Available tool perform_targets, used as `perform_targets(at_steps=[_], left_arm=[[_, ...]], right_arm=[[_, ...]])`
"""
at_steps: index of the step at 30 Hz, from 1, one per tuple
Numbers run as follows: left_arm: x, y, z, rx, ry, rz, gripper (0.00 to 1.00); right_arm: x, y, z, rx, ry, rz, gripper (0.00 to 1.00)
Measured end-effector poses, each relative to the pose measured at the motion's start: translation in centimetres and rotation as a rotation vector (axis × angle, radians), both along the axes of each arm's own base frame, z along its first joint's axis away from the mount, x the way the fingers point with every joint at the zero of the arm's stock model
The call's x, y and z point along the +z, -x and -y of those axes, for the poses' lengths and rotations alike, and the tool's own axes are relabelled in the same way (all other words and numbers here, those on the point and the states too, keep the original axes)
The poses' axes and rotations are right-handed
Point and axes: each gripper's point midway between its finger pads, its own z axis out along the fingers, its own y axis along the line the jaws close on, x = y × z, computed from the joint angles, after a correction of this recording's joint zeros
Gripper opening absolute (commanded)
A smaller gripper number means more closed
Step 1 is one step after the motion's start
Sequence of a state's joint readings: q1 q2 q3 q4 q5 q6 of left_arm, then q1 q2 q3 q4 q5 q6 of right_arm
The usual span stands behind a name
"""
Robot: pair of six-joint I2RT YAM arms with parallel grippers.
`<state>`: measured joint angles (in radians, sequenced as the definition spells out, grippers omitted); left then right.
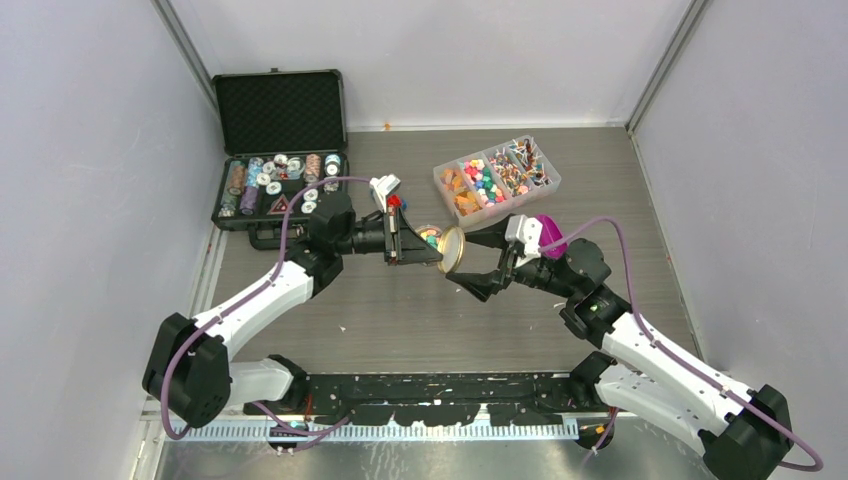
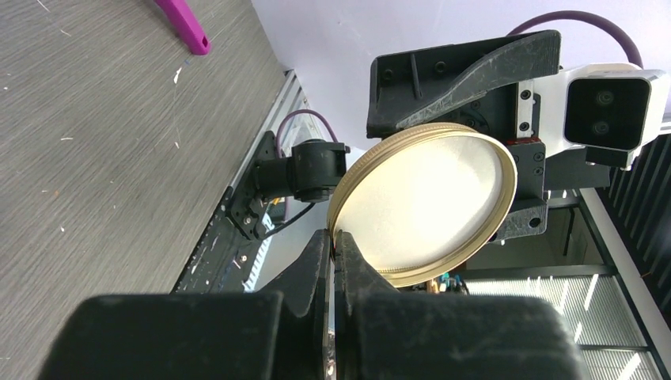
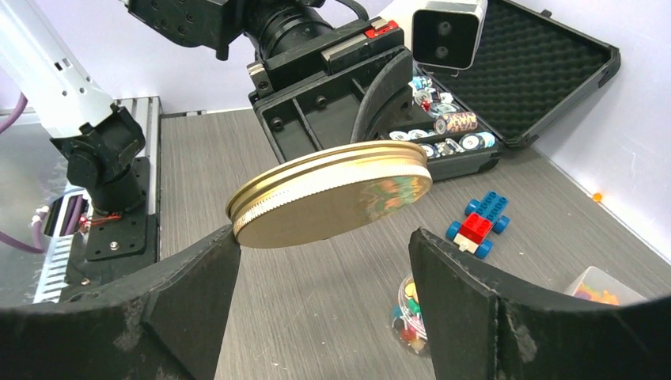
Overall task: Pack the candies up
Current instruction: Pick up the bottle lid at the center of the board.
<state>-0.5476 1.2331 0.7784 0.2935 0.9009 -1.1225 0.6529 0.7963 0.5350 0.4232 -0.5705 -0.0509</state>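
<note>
My left gripper [image 1: 436, 256] is shut on the rim of a round gold lid [image 1: 450, 250] and holds it on edge above the table; the pinch shows in the left wrist view [image 2: 334, 237] on the lid [image 2: 427, 206]. My right gripper [image 1: 478, 263] is open, one finger on each side of the lid [image 3: 332, 190], and its left finger is close to the rim. A small clear jar [image 3: 410, 313] with candies in it lies on the table below the lid. Many more candies fill a clear compartment box [image 1: 497, 177] behind.
An open black case [image 1: 280, 185] with spool-like discs stands at the back left. A blue-and-red toy brick figure [image 3: 477, 226] lies near it. A purple object [image 1: 548, 235] lies by the right arm.
</note>
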Motion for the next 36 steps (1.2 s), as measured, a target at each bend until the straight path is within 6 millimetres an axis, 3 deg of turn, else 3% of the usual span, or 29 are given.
perform_targets(at_steps=[2,5,12,32,36], left_arm=[[0.0,0.0,0.0,-0.002,-0.001,0.004,0.0],[-0.1,0.3,-0.1,-0.015,-0.005,-0.005,0.0],[0.0,0.5,-0.1,-0.027,-0.008,-0.014,0.0],[-0.2,0.9,-0.1,-0.056,-0.018,-0.035,0.0],[-0.3,0.9,-0.1,-0.054,-0.019,-0.038,0.0]], right_arm=[[-0.1,0.0,0.0,0.001,0.001,-0.011,0.98],[0.0,-0.1,0.0,-0.003,-0.004,-0.019,1.0],[0.9,0.1,0.0,0.001,-0.047,0.013,1.0],[1.0,0.5,-1.7,0.095,-0.048,0.015,1.0],[0.9,0.6,-1.8,0.102,-0.044,0.016,0.88]])
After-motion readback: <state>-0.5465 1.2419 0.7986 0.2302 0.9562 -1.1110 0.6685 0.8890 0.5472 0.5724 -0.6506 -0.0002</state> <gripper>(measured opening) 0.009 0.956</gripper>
